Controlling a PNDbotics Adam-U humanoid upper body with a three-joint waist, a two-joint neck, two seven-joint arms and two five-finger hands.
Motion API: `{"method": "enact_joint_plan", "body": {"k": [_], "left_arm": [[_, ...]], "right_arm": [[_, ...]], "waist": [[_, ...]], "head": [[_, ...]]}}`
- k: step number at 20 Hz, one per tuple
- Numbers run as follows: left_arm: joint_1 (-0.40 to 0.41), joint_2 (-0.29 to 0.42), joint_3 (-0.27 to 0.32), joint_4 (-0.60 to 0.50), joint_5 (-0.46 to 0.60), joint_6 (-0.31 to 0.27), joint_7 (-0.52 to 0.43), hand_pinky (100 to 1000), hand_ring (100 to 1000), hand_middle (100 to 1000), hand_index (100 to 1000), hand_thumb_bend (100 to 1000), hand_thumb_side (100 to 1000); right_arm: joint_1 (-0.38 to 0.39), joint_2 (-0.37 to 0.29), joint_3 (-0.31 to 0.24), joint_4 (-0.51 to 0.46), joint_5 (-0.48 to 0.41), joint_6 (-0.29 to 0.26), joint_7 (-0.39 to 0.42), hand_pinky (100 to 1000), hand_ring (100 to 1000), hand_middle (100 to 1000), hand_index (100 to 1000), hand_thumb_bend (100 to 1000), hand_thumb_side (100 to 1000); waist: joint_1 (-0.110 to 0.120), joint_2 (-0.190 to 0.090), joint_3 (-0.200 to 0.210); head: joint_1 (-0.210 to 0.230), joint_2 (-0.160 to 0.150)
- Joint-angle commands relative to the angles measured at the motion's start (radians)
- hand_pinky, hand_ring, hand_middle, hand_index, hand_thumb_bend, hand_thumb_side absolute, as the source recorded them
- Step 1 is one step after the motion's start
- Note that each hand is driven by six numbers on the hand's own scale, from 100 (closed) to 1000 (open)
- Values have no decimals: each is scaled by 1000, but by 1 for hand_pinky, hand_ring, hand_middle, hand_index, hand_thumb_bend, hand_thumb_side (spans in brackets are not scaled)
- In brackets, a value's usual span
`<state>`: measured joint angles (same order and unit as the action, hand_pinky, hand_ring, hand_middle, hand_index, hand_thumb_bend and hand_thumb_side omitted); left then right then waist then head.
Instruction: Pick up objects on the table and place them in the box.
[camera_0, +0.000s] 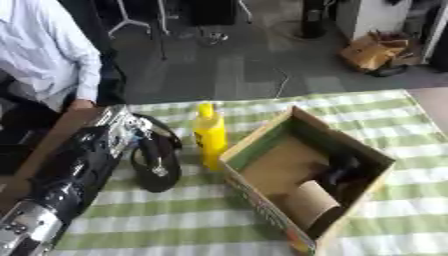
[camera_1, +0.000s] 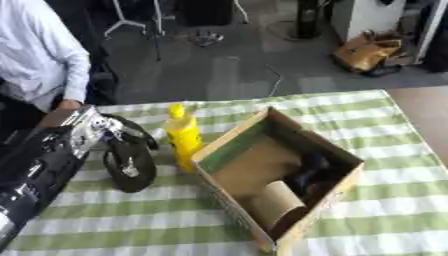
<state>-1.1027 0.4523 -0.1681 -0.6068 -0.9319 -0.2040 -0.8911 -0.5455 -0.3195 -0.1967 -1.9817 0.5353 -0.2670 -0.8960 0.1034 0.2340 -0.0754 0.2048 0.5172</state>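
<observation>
Your left hand (camera_0: 150, 150) curls its own black rubbery fingers (camera_0: 157, 177); glossy yellow bottle (camera_0: 209, 135) stands touching the cardboard box (camera_0: 262, 145); checked cloth covers the desk (camera_0: 175, 220).

Our black, silver-jointed left arm (camera_0: 61, 185) reaches in from the lower left, angled up across the view — our black left hand (camera_0: 150, 150) at its end hangs with fingers curled downward. The grip itself we cannot make out.

The box (camera_0: 302, 165) is matt brown cardboard. A green-and-white checked cloth (camera_0: 385, 125) covers the bench, and the yellow bottle (camera_0: 210, 135) looks like smooth plastic. The arm (camera_0: 74, 175) is glossy black with silver metal.
</observation>
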Motion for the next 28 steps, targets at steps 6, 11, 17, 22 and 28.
{"method": "enact_joint_plan", "body": {"k": [6,11,17,22,28], "left_arm": [[-24,16,0,-18,16,20,-16,328,667,783,856,100,100],[-30,18,-2,-34,19,34,-16,290,629,712,816,100,100],[-45,20,-3,-53,28,45,-16,284,588,624,733,100,100],[-68,28,-5,-67,33,61,-16,281,565,600,710,100,100],[-96,41,-15,-64,12,72,-16,300,564,591,702,100,100]], "right_arm": [[-12,-6,-6,-18,-4,-19,-11,820,772,595,563,100,1000],[-11,-6,-6,-18,-5,-22,-11,820,772,594,562,100,1000],[-9,-4,-6,-18,-5,-22,-11,822,772,594,562,100,1000],[-7,-5,-6,-18,-5,-24,-11,822,773,594,562,100,1000],[-5,-5,-4,-18,-2,-29,-11,823,773,594,562,100,1000]], "waist": [[-2,-23,7],[0,-25,6],[3,-27,6],[10,-31,6],[24,-40,8]], "head": [[5,2],[6,1],[6,4],[8,7],[9,12]]}}
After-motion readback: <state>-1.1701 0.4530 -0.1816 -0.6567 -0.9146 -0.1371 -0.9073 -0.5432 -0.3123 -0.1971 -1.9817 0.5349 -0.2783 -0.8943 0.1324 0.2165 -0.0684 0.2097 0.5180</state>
